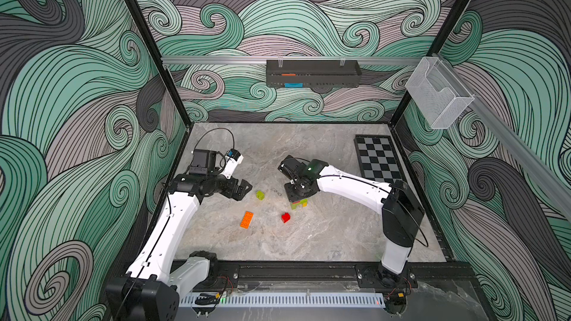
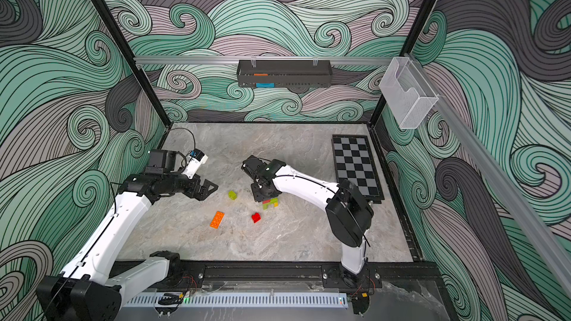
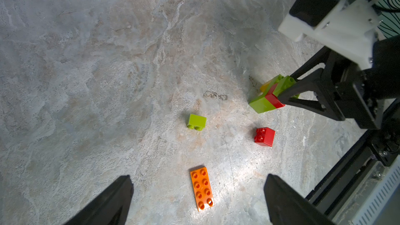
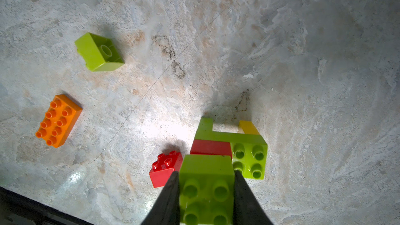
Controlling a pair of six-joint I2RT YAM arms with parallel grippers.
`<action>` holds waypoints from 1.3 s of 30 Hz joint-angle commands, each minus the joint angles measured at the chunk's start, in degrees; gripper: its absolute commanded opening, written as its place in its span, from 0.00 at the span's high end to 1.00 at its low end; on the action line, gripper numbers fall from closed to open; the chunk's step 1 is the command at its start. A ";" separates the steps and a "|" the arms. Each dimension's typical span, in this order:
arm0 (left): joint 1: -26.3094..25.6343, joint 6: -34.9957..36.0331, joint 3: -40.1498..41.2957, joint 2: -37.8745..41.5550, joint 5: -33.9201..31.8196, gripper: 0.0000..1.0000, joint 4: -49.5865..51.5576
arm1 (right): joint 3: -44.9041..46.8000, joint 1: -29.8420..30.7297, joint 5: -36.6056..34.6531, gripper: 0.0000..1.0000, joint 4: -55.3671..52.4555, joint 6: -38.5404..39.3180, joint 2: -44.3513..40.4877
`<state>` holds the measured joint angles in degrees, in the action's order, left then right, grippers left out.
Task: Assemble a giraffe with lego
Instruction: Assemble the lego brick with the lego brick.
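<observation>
Right hand clamped the small lime green studded plastic brick, likely pressing it onto the red brick of the part-built giraffe; left hand gaped, empty.

Swirling green-and-grey wave-patterned walls enclose a marbled grey tabletop with a chequered board.

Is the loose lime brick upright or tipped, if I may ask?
Tipped: the loose lime brick lies on its side, hollow underside showing.
</observation>
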<state>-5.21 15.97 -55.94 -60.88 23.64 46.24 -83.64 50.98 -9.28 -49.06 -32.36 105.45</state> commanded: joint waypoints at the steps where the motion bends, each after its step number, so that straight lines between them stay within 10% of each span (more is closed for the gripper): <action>1: 0.30 0.38 0.23 0.59 1.15 0.01 -0.71 | 2.77 0.91 -1.52 0.76 -0.30 -2.70 0.55; 14: 0.33 0.38 0.34 0.68 1.32 0.01 -0.79 | 10.56 2.37 -1.43 0.78 5.45 -9.78 0.55; 26: 0.29 0.29 0.29 0.59 1.23 0.01 -0.80 | 5.76 -0.32 11.05 0.80 -2.56 4.56 5.59; 39: 0.47 0.39 0.18 0.68 1.07 0.01 -0.73 | 3.88 -0.45 1.79 0.79 -4.45 11.35 2.12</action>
<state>-5.19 15.99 -55.90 -60.88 23.81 46.22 -83.00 50.04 -3.38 -46.35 -21.02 105.71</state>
